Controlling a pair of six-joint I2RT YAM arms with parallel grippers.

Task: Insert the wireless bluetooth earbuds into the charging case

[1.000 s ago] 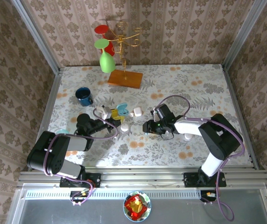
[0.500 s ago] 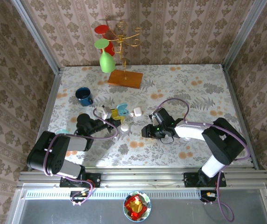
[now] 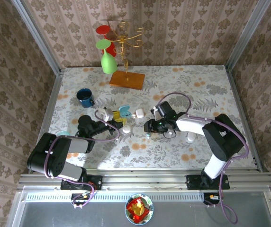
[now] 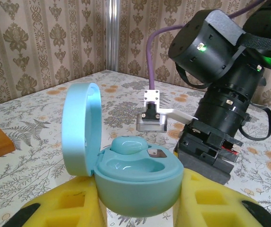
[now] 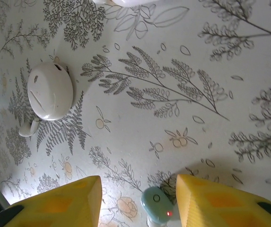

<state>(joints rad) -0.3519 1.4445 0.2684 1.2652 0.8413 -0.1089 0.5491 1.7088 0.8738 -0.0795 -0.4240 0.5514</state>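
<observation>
From above, the left arm (image 3: 62,151) lies low at the lower left and reaches toward the middle. The left gripper (image 3: 118,122) holds the teal charging case (image 3: 123,111). The right arm (image 3: 206,132) comes up from the lower right, bends, and reaches left. The right gripper (image 3: 148,128) points down at the table (image 3: 197,90), right over a tiny teal earbud (image 3: 148,135). Small white cases (image 3: 138,112) lie near both grippers. A blue mug (image 3: 85,97) sits at the left, and a wooden stand (image 3: 127,79) with a green glass (image 3: 108,61) is at the back.

The left wrist view looks into the charging case (image 4: 135,184). The left gripper (image 4: 140,205) has its yellow fingers (image 4: 64,208) pressed on both sides of the case, holding it tight. The lid (image 4: 81,127) stands up on the left. One teal bud (image 4: 128,143) already sits inside. The black right arm (image 4: 221,71) is on the right side of the picture, close behind the case.

The right wrist view looks straight down. The right gripper (image 5: 138,203) has its fingers (image 5: 55,203) apart, holding nothing. The teal earbud (image 5: 157,205) lies on the table between them, nearer the right-hand finger. A white case (image 5: 50,90) lies in the upper left, with a small white bud (image 5: 29,127) touching it.
</observation>
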